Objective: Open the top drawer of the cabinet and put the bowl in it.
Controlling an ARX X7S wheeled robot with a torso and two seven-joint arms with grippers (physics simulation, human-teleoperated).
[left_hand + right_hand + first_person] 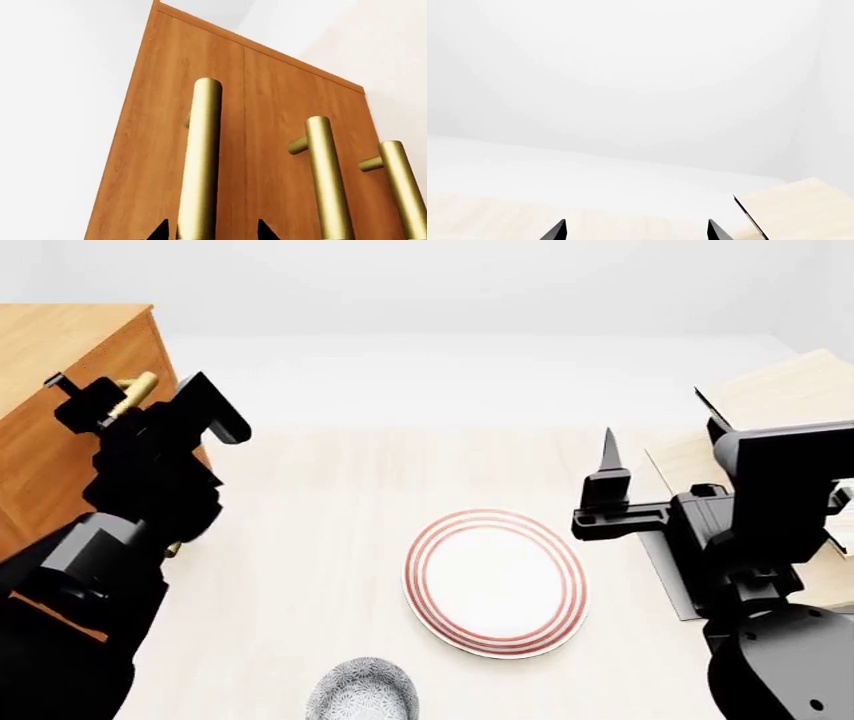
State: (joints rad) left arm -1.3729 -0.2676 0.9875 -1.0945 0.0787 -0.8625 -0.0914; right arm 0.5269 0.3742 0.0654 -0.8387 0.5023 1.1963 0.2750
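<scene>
Cabinet (60, 390) stands at the far left of the floor, its orange-brown front closed; the left wrist view shows three brass bar handles side by side with no drawer visibly pulled out. Top drawer (173, 150) carries the handle (200, 160) nearest that camera, and the bar runs straight down between the two dark fingertips of the left gripper (212, 231). The tips stand apart on either side of the bar, with a sliver of wood showing between bar and tip on each side; whether the pads touch the brass cannot be told, since only the very tips enter the picture. From the head view the left arm reaches up and outward to the cabinet front, wrist raised, claw level with the brass handle.

Bowl (363, 692), blue-grey speckled, sits on the light wood floor (294, 540) at the near edge of the head view, well apart from the cabinet. Just beyond it to the right lies the red-ringed plate (497, 582).

Right gripper (603, 502) hangs above the floor right of the plate, fingers spread and holding nothing, forearm bent back toward the body. Light-wood rack (787, 390) stands behind it.
</scene>
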